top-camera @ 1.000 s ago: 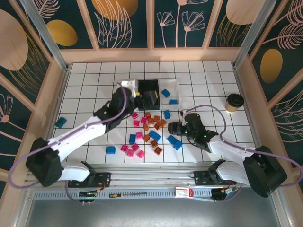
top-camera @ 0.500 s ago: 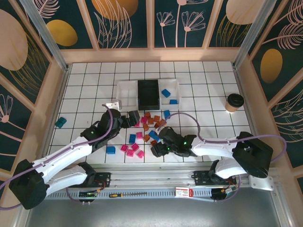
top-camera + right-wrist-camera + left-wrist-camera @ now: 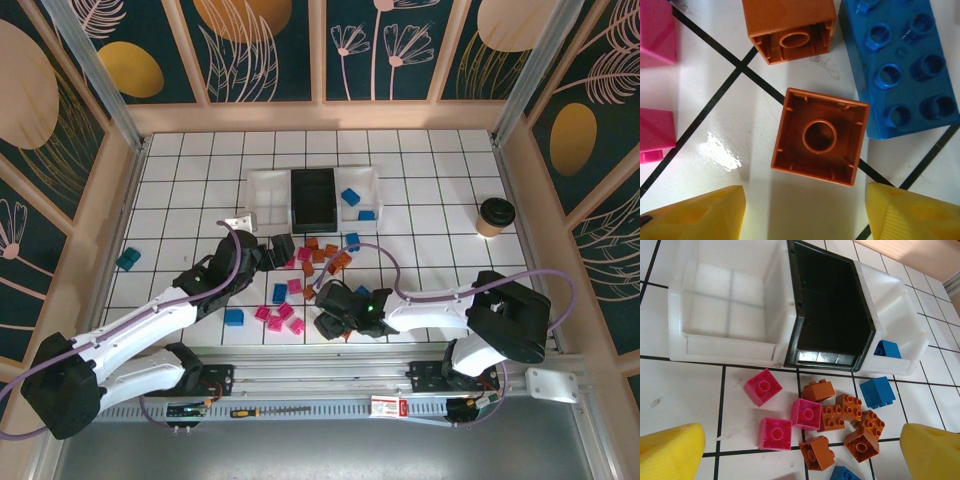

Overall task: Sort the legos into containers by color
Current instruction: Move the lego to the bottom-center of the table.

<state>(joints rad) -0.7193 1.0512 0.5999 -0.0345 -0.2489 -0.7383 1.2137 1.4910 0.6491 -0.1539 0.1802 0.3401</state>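
Observation:
Three trays stand side by side at the back: a white one (image 3: 266, 188), a black one (image 3: 313, 198) and a white one (image 3: 362, 190) holding two blue bricks (image 3: 349, 197). Pink (image 3: 284, 311), orange-brown (image 3: 331, 251) and blue (image 3: 280, 293) legos lie scattered mid-table. My left gripper (image 3: 283, 248) hovers open over pink bricks (image 3: 775, 433) and orange ones (image 3: 840, 412), its jaws wide apart and empty. My right gripper (image 3: 330, 320) is open low over an upturned orange brick (image 3: 820, 136), which lies just ahead of its yellow fingertips (image 3: 695, 215), beside a long blue brick (image 3: 900, 70).
A lone teal block (image 3: 127, 259) lies at the far left. A tan paper cup with a dark lid (image 3: 494, 215) stands at the right. A single blue brick (image 3: 233, 317) sits near the front edge. Wooden walls enclose the tiled table.
My left arm has drawn back from the trays to the brick pile. My right arm has swung left and now sits low over the near bricks.

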